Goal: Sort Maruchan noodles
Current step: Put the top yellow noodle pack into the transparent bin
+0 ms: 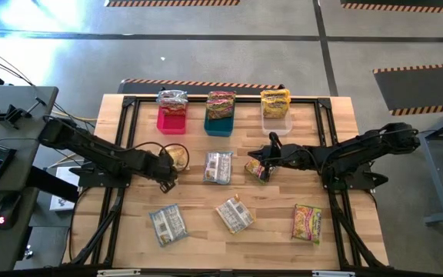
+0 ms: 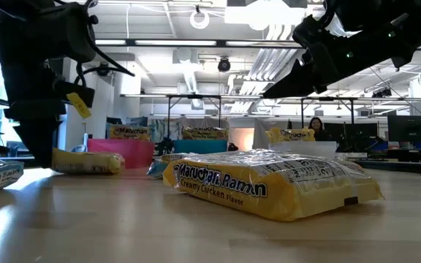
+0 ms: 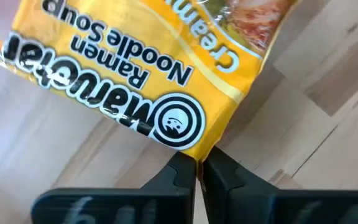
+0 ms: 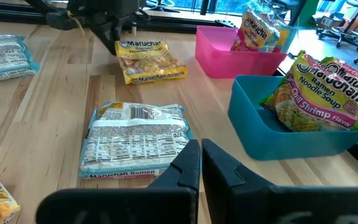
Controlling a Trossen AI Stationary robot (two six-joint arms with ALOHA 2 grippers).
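Left wrist view shows the left gripper with its two dark fingers pressed together on the edge of a yellow Maruchan packet, which lies on the wooden table. From the high view this packet sits left of the table's middle, just in front of the pink bin.

Right gripper hangs over the middle of the table, fingers closed with nothing seen between them in its wrist view; a yellow packet lies right under it in the high view, and whether they touch cannot be told. Between the two grippers lies a silvery packet, face down.

Along the far edge stand three bins: the pink bin, a blue bin and a clear bin, each holding packets.

Toward the near edge lie three more packets: a silvery one on the left, another silvery one in the middle, and a yellow-and-pink one on the right.
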